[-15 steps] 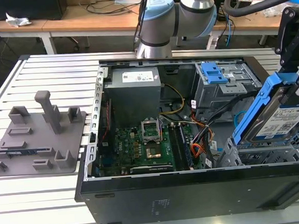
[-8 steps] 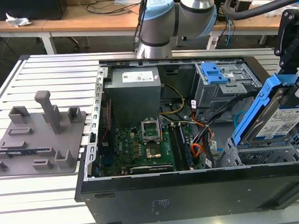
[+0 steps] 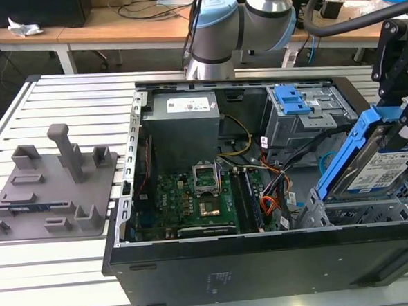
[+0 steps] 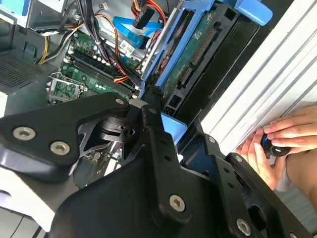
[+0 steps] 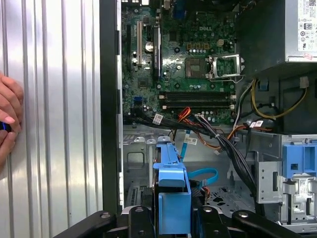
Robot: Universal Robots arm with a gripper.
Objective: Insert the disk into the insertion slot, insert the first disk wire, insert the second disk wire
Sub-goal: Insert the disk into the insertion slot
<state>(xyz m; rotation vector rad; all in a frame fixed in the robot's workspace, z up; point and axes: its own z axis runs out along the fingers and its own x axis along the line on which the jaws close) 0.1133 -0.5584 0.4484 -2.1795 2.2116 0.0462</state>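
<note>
Status of work: step one of three was in progress; nothing was seated.

I had the disk (image 3: 388, 166) in the gripper (image 5: 173, 217); the fingers were closed onto the short end of its blue carrier, with no gap that I could see in the first wrist view; I judged the grasp firm.

In the exterior view the disk stood at 3 o'clock of the open computer case (image 3: 197, 264), tilted steeply, its lower edge at the mouth of the insertion slot (image 3: 363, 212) and its upper end clear of it; it was not yet pushed home.

Both wire steps were outstanding as far as I could tell; the flat blue data cable (image 5: 203, 174) and the bundle of orange, red and black power wires (image 5: 198, 130) lay loose on the case floor, apart from the disk.

Materials and shapes:
- disk: flat rectangular silver body, white label on one face, bare green circuit board (image 4: 198, 49) on the other; carrier of glossy bright blue plastic;
- insertion slot: boxy bay of dull grey perforated sheet metal;
- drive cage (image 3: 302, 116) at 1 o'clock of the case: grey metal with a blue latch;
- table (image 3: 31, 274): ribbed aluminium slats;
- fixture plate (image 3: 53, 183) at 9 o'clock: matte grey, with upright posts.

A person's hand (image 4: 277, 144) rested on the table beside the case, holding a small dark object.
</note>
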